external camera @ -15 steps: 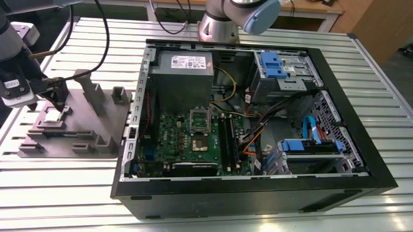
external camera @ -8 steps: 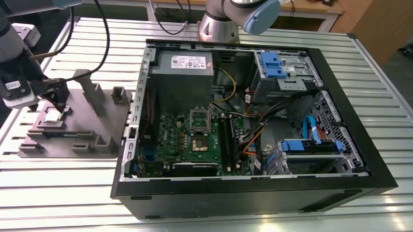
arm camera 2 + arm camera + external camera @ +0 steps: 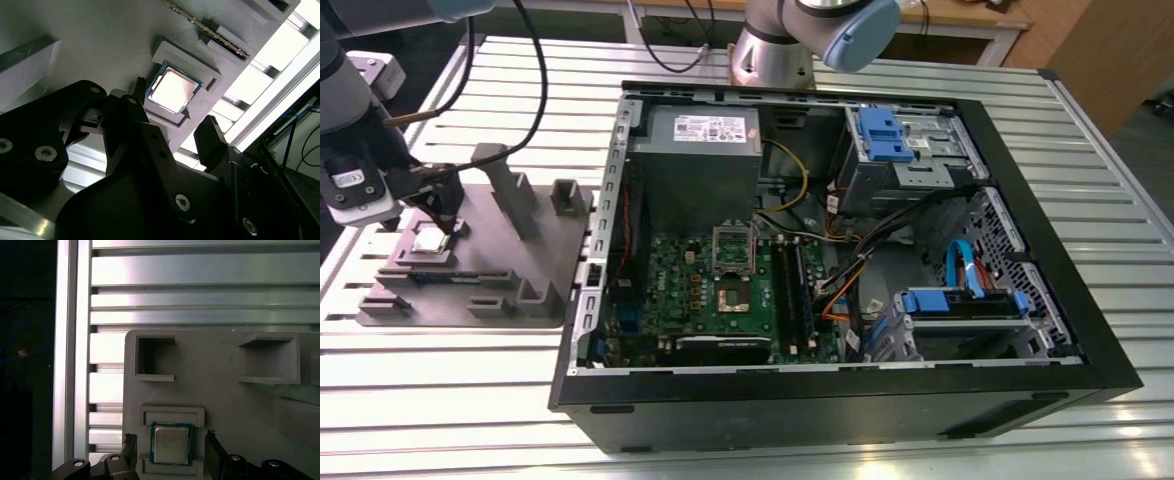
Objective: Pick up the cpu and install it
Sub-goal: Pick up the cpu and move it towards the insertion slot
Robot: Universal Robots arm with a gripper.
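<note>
Hangs over the grey tray (image 3: 507,265) on the counter (image 3: 454,400) with hand (image 3: 169,439) spread apart, one finger either side of the cpu (image 3: 171,444) lying flat in its recess.

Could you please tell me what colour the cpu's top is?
The cpu is silver-grey on top with a darker rim, clearest in the first wrist view.

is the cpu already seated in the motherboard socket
No, the cpu lies in a recess of the grey tray, between the fingers of the open gripper.
</note>
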